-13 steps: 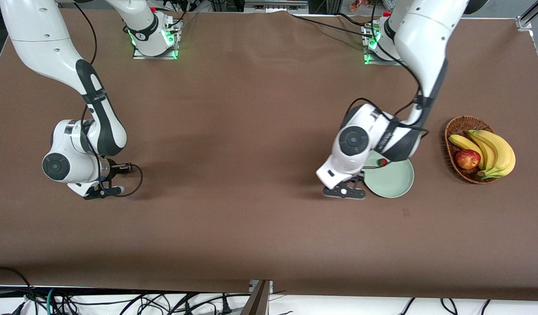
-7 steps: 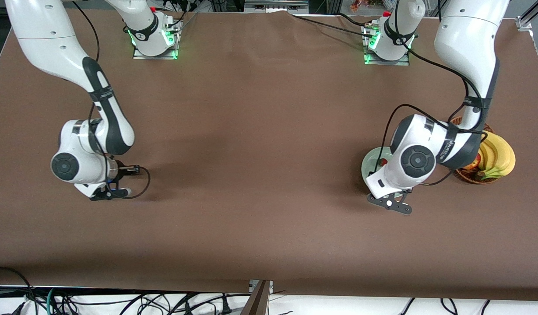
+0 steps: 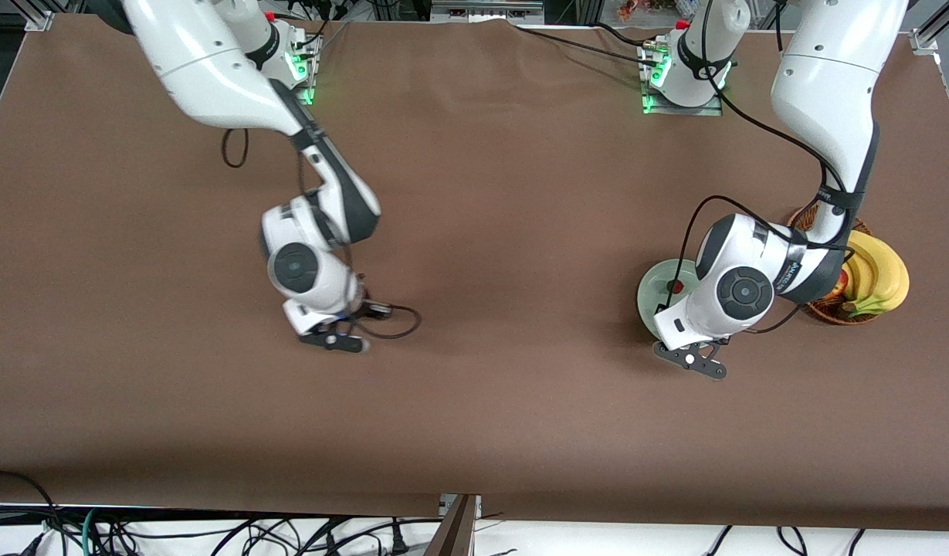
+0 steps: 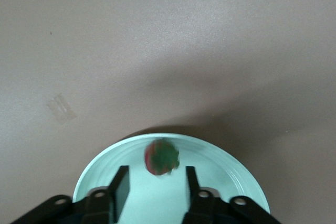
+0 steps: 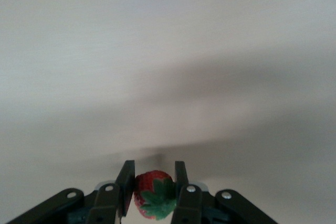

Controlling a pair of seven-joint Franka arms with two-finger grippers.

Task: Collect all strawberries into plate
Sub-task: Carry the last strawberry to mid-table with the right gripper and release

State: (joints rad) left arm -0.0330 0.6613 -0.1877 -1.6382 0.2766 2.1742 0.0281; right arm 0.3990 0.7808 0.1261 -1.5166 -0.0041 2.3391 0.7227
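The pale green plate (image 3: 650, 297) lies beside the basket, partly under the left arm's wrist. One strawberry (image 3: 677, 287) rests in it. In the left wrist view my left gripper (image 4: 155, 176) is open above the plate (image 4: 226, 169). A second, blurred strawberry (image 4: 161, 157) hangs free just past its fingertips, touching neither finger. My right gripper (image 5: 154, 174) is shut on a third strawberry (image 5: 154, 193), its green cap showing. That gripper is above bare cloth near the table's middle, under the right arm's wrist (image 3: 312, 282).
A wicker basket (image 3: 818, 310) with bananas (image 3: 879, 270) and a mostly hidden red apple (image 3: 835, 292) stands at the left arm's end of the table, close to the plate. A small tape mark (image 4: 60, 108) is on the brown cloth near the plate.
The left gripper swung over the plate and opened, letting go of its strawberry. The right arm carried its strawberry from its own end of the table toward the middle.
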